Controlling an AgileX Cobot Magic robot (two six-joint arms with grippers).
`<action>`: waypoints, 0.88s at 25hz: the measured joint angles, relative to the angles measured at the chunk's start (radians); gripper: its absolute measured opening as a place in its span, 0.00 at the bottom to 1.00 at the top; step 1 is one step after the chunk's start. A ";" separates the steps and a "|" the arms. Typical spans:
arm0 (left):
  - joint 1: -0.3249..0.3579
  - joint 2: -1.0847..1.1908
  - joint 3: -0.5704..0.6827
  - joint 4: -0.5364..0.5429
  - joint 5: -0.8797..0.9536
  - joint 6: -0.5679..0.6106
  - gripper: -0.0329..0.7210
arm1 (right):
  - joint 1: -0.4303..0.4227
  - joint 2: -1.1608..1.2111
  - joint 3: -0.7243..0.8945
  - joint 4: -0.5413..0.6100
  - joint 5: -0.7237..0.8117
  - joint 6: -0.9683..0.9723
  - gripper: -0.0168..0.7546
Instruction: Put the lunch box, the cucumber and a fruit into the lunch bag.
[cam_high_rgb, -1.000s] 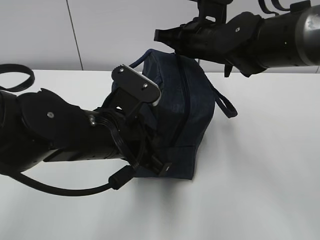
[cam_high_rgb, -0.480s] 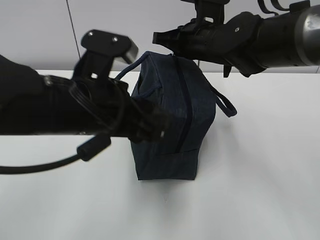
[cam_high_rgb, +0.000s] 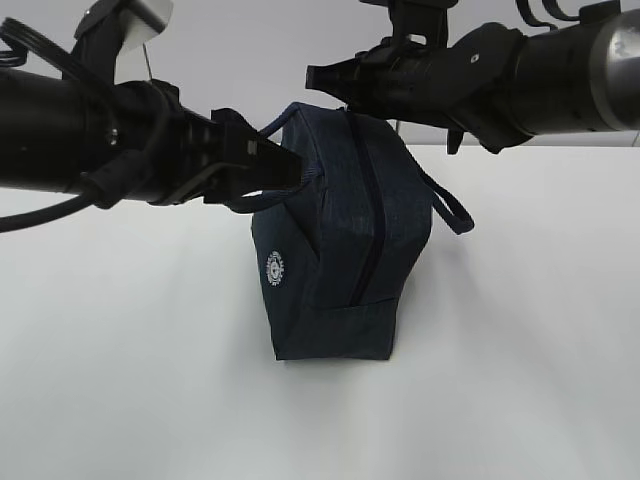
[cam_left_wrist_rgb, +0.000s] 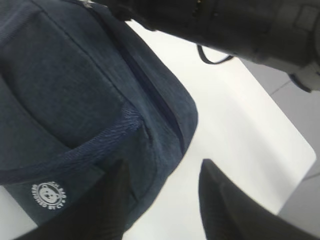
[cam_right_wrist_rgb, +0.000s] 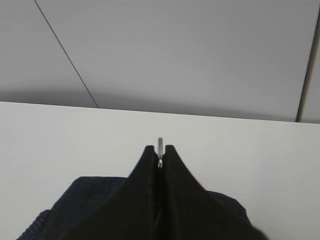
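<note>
The navy lunch bag (cam_high_rgb: 340, 260) stands on the white table, its zipper (cam_high_rgb: 368, 215) running closed over the top and down the front. My right gripper (cam_high_rgb: 316, 76) hangs over the bag's top rear end, shut on the metal zipper pull (cam_right_wrist_rgb: 160, 144). My left gripper (cam_high_rgb: 292, 166) is by the bag's upper left side, open, and nothing is held between its fingers (cam_left_wrist_rgb: 116, 197). The bag's round white logo (cam_left_wrist_rgb: 49, 195) faces the left wrist camera. Lunch box, cucumber and fruit are out of view.
One loop handle (cam_high_rgb: 452, 210) hangs off the bag's right side, another (cam_high_rgb: 272, 126) arches at its upper left. The white table (cam_high_rgb: 520, 360) spreads all round the bag. The right arm (cam_left_wrist_rgb: 225, 25) crosses above the bag.
My left arm has lifted from low in front of the bag to its upper left, and its jaws have opened. The bag's logo, hidden behind my left arm before, is now showing.
</note>
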 joint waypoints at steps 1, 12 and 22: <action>0.012 0.000 -0.002 0.011 0.049 -0.003 0.45 | 0.000 0.000 0.000 0.000 0.000 -0.001 0.02; 0.099 -0.002 -0.151 0.592 0.570 -0.545 0.43 | 0.000 0.000 -0.001 -0.002 0.013 -0.004 0.02; 0.105 0.121 -0.375 0.851 0.638 -0.941 0.54 | 0.000 0.000 -0.001 -0.002 0.061 -0.004 0.02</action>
